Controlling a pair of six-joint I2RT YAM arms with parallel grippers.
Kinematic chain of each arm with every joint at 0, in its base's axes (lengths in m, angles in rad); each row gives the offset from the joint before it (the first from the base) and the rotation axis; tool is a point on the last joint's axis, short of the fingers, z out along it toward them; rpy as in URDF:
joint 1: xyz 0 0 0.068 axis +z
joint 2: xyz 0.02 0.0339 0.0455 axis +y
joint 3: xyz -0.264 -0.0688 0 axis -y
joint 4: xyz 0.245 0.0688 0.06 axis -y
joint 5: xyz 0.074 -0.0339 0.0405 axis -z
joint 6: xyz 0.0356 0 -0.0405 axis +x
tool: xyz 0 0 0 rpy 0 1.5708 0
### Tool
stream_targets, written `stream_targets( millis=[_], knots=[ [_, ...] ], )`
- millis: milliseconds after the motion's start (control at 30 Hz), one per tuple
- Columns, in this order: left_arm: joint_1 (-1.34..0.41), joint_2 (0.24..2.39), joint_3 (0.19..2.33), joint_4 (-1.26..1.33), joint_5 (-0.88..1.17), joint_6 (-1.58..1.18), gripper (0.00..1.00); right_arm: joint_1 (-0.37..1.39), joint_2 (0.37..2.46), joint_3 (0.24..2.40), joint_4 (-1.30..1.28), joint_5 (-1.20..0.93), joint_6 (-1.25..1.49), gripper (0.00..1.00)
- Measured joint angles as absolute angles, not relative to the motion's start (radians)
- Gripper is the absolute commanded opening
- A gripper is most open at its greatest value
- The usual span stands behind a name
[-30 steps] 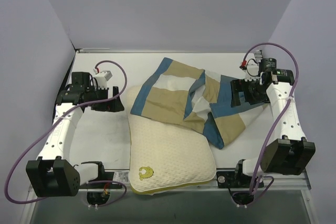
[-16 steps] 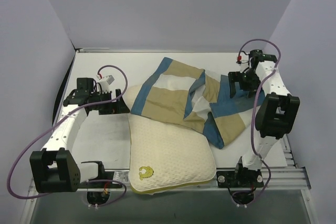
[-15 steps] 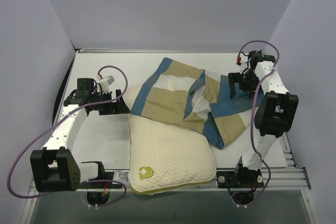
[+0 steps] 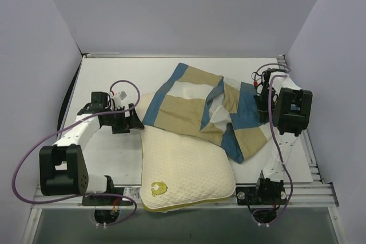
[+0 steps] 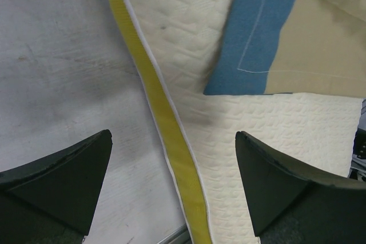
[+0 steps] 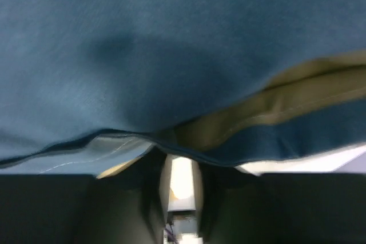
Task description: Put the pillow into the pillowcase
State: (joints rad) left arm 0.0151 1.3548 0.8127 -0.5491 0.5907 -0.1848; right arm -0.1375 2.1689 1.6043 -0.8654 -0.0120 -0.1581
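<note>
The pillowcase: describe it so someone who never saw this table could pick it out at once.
On the white table, look right of centre. A thin rumpled cloth cover lies there, overlapping the cream knit pillow. Only it has broad blue, tan and white checks.

Table: carries everything listed

Pillow: middle of the table, running from mid-depth to the near edge, between the two arm bases

Pillowcase: behind the pillow and to its right; the near left part lies on the pillow's far end, the rest on the table, stretching toward the right side

Left hand: left of the pillow, just beside its far left edge; in the wrist view that edge runs between the spread fingers, table to one side, pillow to the other, a pillowcase corner on the pillow beyond

Right hand: at the pillowcase's right edge, cloth close over it; grip not discernible
</note>
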Motion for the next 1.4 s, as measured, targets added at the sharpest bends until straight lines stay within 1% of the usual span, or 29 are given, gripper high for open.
stream_targets(
  millis=[67,200,367,400,433,467,533,567,600,633,667,733,867,900,933,967,1000,1033,1067,1100,1133,1200,1300,1400],
  knots=[
    [0.015,1.380,0.793,-0.531,0.587,-0.206,0.98,-0.139,2.174,1.606,-0.889,0.007,-0.179,0.00],
    [0.015,1.415,0.768,-0.480,0.600,-0.242,0.92,-0.169,2.180,1.621,-0.888,0.047,-0.212,0.00],
    [0.004,1.446,0.713,-0.402,0.657,-0.267,0.91,-0.223,2.207,1.687,-0.886,0.076,-0.237,0.00],
    [-0.007,1.456,0.702,-0.389,0.664,-0.274,0.88,-0.227,2.207,1.695,-0.886,0.079,-0.237,0.00],
    [-0.018,1.469,0.695,-0.375,0.669,-0.282,0.76,-0.229,2.207,1.707,-0.888,0.082,-0.239,0.00],
    [-0.026,1.485,0.694,-0.362,0.675,-0.293,0.68,-0.228,2.207,1.718,-0.889,0.084,-0.241,0.00],
    [-0.031,1.521,0.698,-0.336,0.692,-0.307,0.48,-0.225,2.208,1.738,-0.889,0.095,-0.247,0.00],
    [-0.031,1.540,0.706,-0.333,0.699,-0.311,0.26,-0.225,2.209,1.747,-0.890,0.101,-0.252,0.00],
    [-0.028,1.559,0.720,-0.337,0.705,-0.315,0.13,-0.223,2.214,1.761,-0.894,0.109,-0.259,0.00],
    [-0.022,1.575,0.742,-0.347,0.710,-0.312,0.03,-0.221,2.222,1.780,-0.897,0.117,-0.265,0.00],
    [-0.011,1.589,0.770,-0.361,0.715,-0.307,0.00,-0.220,2.231,1.797,-0.895,0.126,-0.271,0.00],
    [0.030,1.617,0.858,-0.408,0.685,-0.269,0.00,-0.220,2.255,1.842,-0.899,0.150,-0.288,0.00],
    [0.109,1.703,1.137,-0.484,0.545,-0.128,0.00,-0.221,2.332,1.975,-0.893,0.221,-0.329,0.00],
    [0.120,1.729,1.209,-0.492,0.505,-0.087,0.00,-0.220,2.352,2.009,-0.885,0.242,-0.340,0.00],
    [0.126,1.754,1.273,-0.494,0.459,-0.044,0.08,-0.213,2.370,2.041,-0.873,0.263,-0.351,0.00],
    [0.128,1.781,1.338,-0.499,0.410,-0.002,0.20,-0.210,2.387,2.073,-0.866,0.285,-0.363,0.00],
    [0.128,1.811,1.402,-0.503,0.364,0.038,0.28,-0.207,2.401,2.104,-0.857,0.307,-0.371,0.02],
    [0.126,1.844,1.460,-0.504,0.321,0.070,0.50,-0.204,2.410,2.125,-0.847,0.321,-0.377,0.09],
    [0.124,1.868,1.505,-0.502,0.290,0.091,0.57,-0.198,2.416,2.148,-0.838,0.339,-0.383,0.19],
    [0.121,1.905,1.572,-0.522,0.253,0.112,0.79,-0.191,2.418,2.163,-0.826,0.353,-0.388,0.47],
    [0.118,1.938,1.632,-0.529,0.223,0.137,0.97,-0.181,2.417,2.171,-0.816,0.363,-0.388,0.60],
    [0.110,1.989,1.740,-0.555,0.184,0.163,0.97,-0.159,2.402,2.169,-0.805,0.369,-0.403,0.78],
    [0.084,1.999,1.829,-0.618,0.156,0.199,0.97,-0.117,2.332,2.085,-0.792,0.339,-0.402,0.85],
    [0.025,1.964,1.830,-0.670,0.155,0.219,0.97,-0.080,2.214,1.969,-0.801,0.270,-0.388,0.86]
  ],
)
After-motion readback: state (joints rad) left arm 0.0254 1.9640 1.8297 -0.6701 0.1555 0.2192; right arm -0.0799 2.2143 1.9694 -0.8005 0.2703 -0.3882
